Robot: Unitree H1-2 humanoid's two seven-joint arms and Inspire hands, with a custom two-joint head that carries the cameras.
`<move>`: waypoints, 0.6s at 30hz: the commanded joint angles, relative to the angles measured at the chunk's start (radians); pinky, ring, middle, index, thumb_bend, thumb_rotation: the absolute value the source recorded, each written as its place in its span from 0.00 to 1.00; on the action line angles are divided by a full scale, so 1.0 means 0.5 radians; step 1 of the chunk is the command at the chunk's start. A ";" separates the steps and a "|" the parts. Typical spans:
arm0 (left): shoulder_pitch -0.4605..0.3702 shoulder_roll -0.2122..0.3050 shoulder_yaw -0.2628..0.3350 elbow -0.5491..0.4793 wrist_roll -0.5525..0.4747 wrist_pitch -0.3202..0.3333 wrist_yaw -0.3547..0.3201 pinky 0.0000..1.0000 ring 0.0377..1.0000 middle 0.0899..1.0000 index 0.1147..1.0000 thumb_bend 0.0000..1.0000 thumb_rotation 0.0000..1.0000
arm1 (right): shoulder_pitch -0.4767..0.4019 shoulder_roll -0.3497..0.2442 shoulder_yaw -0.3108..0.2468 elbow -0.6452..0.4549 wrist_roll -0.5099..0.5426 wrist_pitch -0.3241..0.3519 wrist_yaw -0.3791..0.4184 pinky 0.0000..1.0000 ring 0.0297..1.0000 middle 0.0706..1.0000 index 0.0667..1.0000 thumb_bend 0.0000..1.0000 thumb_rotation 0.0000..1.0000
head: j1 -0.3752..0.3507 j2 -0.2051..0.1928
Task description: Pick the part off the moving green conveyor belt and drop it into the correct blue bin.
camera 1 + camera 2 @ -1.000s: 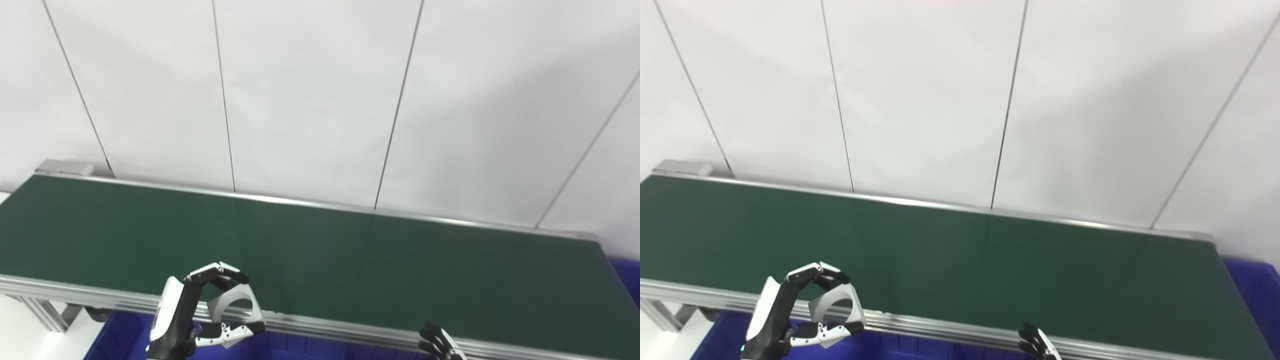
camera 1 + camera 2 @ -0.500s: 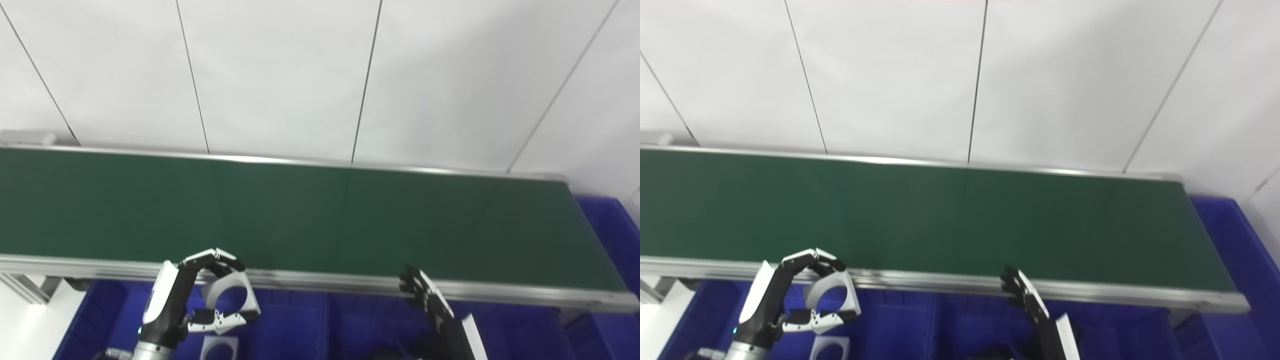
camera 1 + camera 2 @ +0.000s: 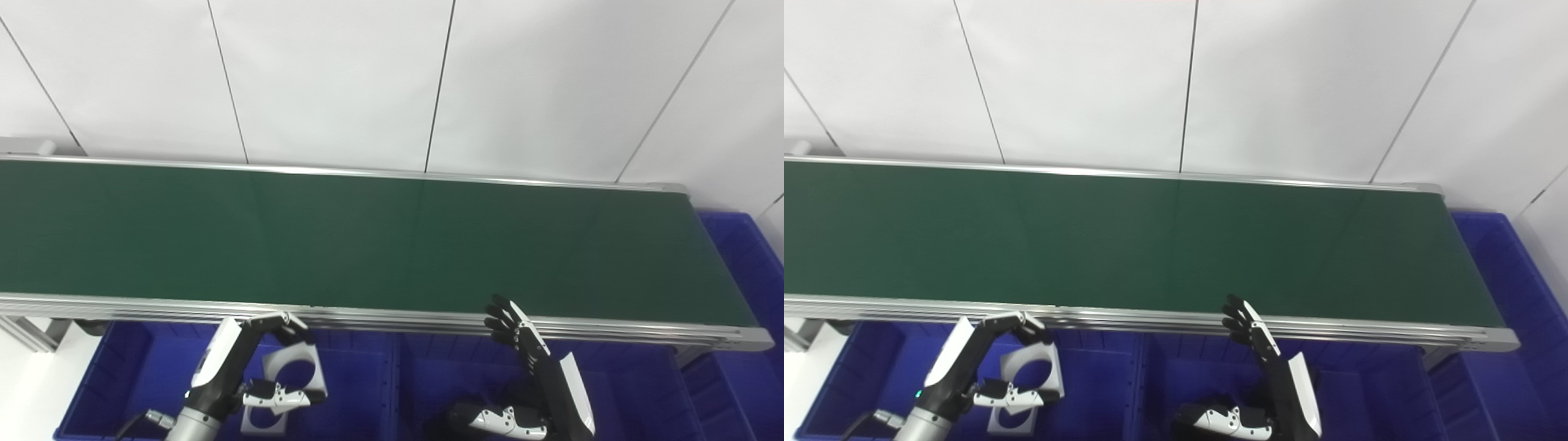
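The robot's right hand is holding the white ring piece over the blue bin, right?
Not quite: the left hand holds the white ring piece over the blue bin. The right hand is open and holds nothing, as the left eye view shows.

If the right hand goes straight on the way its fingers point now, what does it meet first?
Probably the conveyor's near aluminium rail: the right hand is open, its fingers pointing up toward it. Depth is unclear; it might clear the rail and reach the green belt.
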 commanded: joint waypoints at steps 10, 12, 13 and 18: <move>-0.074 0.022 -0.026 0.118 0.267 0.168 -0.090 0.57 0.57 0.61 0.46 0.50 0.03 | -0.016 0.010 -0.004 -0.089 0.010 0.010 0.020 0.78 0.83 0.86 0.90 1.00 0.41 | 0.014 0.008; -0.071 0.014 -0.019 0.123 0.317 0.231 -0.077 0.63 0.69 0.72 0.59 0.59 0.02 | -0.015 0.011 -0.004 -0.089 0.010 0.018 0.021 0.78 0.83 0.86 0.90 1.00 0.41 | 0.009 0.007; -0.070 0.012 -0.016 0.127 0.325 0.237 -0.067 0.67 0.76 0.79 0.71 0.67 0.01 | -0.015 0.011 -0.004 -0.091 0.007 0.021 0.021 0.78 0.83 0.86 0.90 1.00 0.41 | 0.009 0.007; -0.052 0.004 0.020 0.134 0.210 0.172 -0.054 0.76 0.86 0.91 0.85 0.77 0.09 | -0.011 0.010 -0.004 -0.083 0.012 0.016 0.017 0.77 0.83 0.86 0.91 1.00 0.41 | 0.009 -0.005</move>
